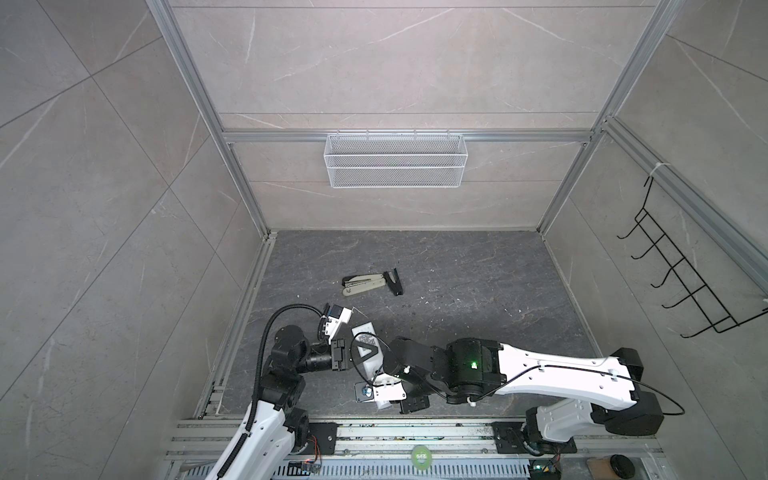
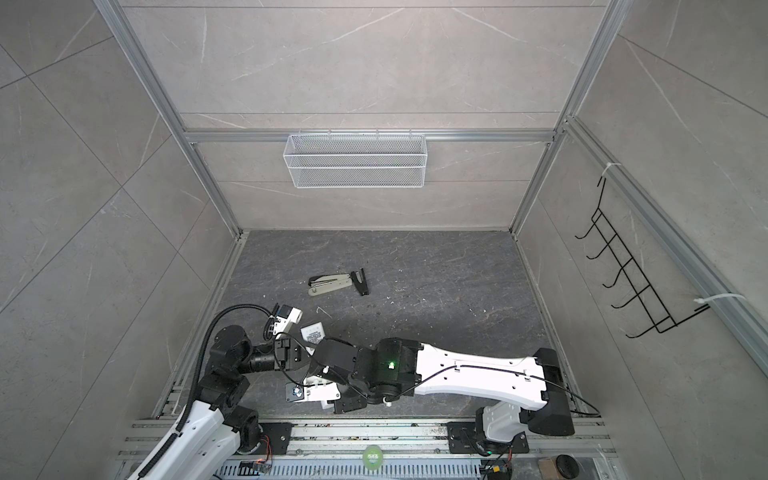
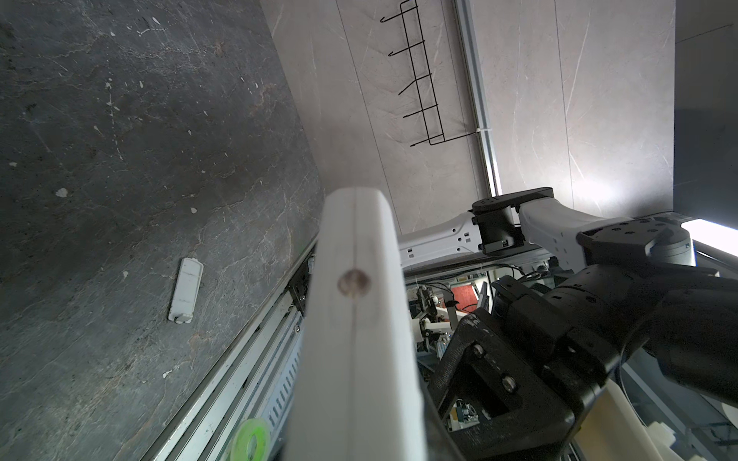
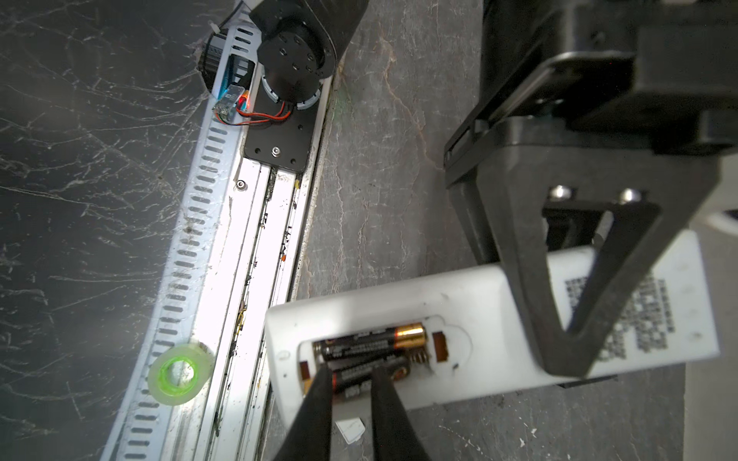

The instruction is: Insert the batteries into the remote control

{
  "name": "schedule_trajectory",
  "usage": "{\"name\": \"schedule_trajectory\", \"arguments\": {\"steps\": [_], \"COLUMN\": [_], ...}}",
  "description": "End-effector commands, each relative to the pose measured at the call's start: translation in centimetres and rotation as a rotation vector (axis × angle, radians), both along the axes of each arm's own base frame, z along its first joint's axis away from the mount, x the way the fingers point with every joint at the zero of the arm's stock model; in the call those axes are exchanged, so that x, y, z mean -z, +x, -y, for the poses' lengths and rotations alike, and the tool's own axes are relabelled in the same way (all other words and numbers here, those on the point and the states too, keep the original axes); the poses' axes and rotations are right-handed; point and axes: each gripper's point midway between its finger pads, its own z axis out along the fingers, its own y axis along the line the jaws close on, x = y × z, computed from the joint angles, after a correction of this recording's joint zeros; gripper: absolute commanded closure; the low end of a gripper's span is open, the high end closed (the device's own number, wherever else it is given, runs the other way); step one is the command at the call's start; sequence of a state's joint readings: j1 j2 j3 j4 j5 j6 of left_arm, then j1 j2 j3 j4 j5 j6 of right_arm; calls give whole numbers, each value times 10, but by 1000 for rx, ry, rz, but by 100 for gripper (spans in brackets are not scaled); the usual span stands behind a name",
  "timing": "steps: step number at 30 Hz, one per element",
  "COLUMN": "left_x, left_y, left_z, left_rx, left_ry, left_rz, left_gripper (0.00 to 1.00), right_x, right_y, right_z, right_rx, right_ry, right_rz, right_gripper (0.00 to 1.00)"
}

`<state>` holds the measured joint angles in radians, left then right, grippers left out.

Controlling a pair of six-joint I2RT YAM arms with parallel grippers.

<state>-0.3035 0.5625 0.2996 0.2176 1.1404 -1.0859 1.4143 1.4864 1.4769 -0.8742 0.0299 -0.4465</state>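
— How far along is it?

— Nearly done, I'd say. The remote control (image 4: 471, 303) is turned label side up, and the left gripper (image 4: 565, 351) is clamped across its middle, keeping it steady.

— And the batteries (image 4: 371, 345)?

— Both lie side by side inside the open compartment (image 4: 439, 347) at the end of the remote control, copper bands pointing opposite ways. The far one looks properly seated. The near one is still tilted in its slot.

— What's the other arm doing?

— The right gripper (image 4: 351, 383) stands over that near cell, its thin black fingers (image 4: 319, 399) a little apart with the cell between them. From here I can't tell whether they are pinching it or have let go.

— So what's left?

— As I judge it, letting that cell settle flat against its spring, pulling the fingers clear, then the lid. The battery cover (image 3: 185, 290) is lying on the table (image 3: 120, 159), off to one side of the remote control, not fitted. Until it goes back on, the job isn't quite closed out
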Motion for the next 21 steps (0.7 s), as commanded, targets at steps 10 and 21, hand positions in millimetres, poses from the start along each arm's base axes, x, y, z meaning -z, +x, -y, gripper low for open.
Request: {"name": "schedule_trajectory", "arguments": {"steps": [10, 21], "left_x": [-24, -24], "left_y": [-8, -8], "left_z": [1, 1], "left_rx": [44, 44], "left_ry": [-31, -31], "left_rz": [79, 79], "left_gripper": [100, 100], "right_x": [-9, 3], "right_y": [-11, -6], "right_z": [14, 8], "right_rx": [-17, -8], "right_ry": [-26, -45], "right_rz": [-54, -34], "right_gripper": [73, 73]}}
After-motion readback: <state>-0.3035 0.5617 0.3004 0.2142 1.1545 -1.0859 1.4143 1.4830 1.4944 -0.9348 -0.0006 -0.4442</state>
